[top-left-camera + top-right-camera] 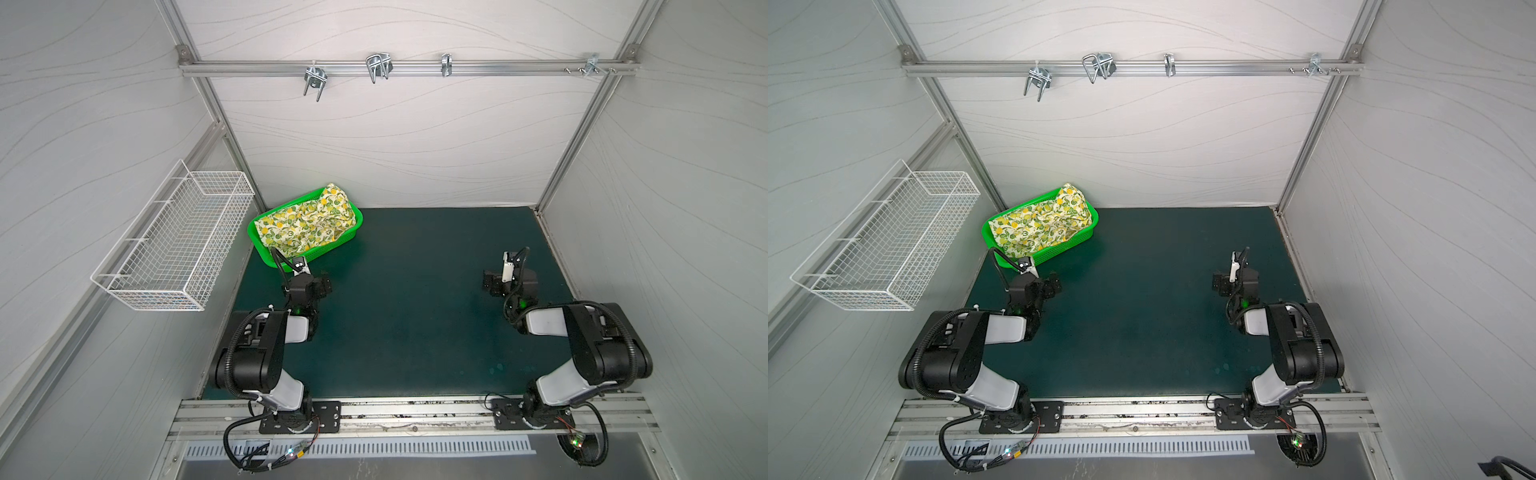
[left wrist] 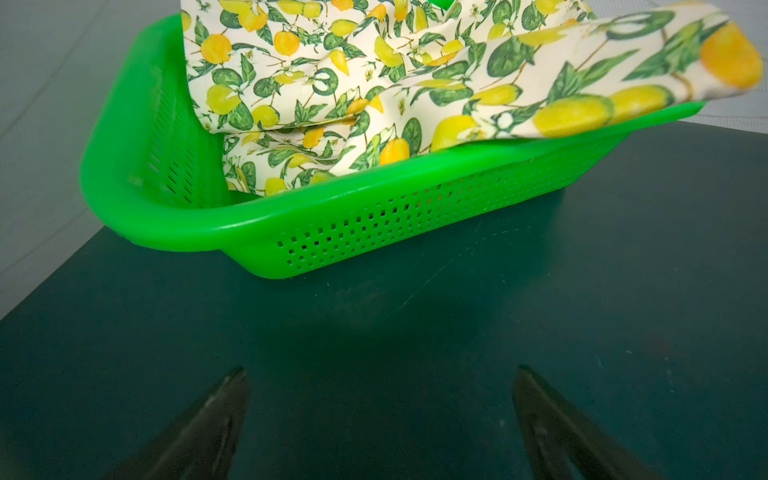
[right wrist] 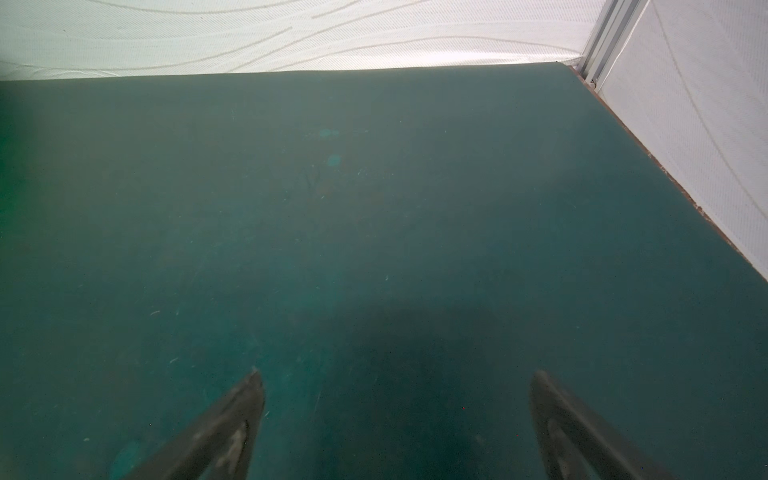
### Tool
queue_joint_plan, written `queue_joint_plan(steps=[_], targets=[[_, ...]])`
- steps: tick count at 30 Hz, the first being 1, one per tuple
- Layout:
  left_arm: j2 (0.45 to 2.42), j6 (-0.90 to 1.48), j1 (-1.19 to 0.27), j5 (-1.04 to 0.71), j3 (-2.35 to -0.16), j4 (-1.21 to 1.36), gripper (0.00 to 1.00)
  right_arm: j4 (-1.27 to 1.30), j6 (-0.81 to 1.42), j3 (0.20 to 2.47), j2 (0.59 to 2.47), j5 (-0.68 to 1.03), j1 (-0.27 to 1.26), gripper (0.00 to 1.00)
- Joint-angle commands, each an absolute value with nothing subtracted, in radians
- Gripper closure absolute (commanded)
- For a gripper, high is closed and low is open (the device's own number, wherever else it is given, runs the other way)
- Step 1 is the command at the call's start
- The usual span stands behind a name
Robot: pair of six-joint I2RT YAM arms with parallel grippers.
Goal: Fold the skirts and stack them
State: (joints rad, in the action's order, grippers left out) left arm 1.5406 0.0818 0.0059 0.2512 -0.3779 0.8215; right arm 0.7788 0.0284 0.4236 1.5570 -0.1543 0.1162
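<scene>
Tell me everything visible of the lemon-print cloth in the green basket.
The lemon-print skirt is cream cloth printed with yellow lemons and green leaves. It lies crumpled, not folded, inside the green plastic basket at the table's far left corner. One corner sticks up above the far rim; in the left wrist view another part rests on the rim.

The lemon-print skirt [image 2: 332, 83] runs off the left wrist view's top edge and covers the green basket [image 2: 374, 224] floor, so anything beneath is hidden. Blurred fingers [image 2: 216, 419] of the left gripper [image 2: 381, 369] and the right gripper [image 3: 397, 370] are cut by the wrist views' bottom edges
</scene>
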Motion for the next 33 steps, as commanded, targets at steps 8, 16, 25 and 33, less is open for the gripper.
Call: queue_joint_plan(steps=[8,16,25,33], targets=[[1.537,0.063,-0.011,0.308,-0.393,0.888,0.01,0.804,0.014,0.434,1.564,-0.141,0.107,0.01],[1.410,0.034,-0.082,0.462,-0.354,0.853,0.01,0.890,-0.007,0.379,1.532,-0.301,0.170,0.01],[1.236,0.059,-0.088,0.415,-0.516,0.341,0.01,0.702,-0.046,0.403,1.315,-0.488,0.271,0.01],[1.204,0.107,-0.087,0.287,-0.678,0.130,0.01,0.332,0.025,0.555,1.115,-0.454,0.331,0.01]])
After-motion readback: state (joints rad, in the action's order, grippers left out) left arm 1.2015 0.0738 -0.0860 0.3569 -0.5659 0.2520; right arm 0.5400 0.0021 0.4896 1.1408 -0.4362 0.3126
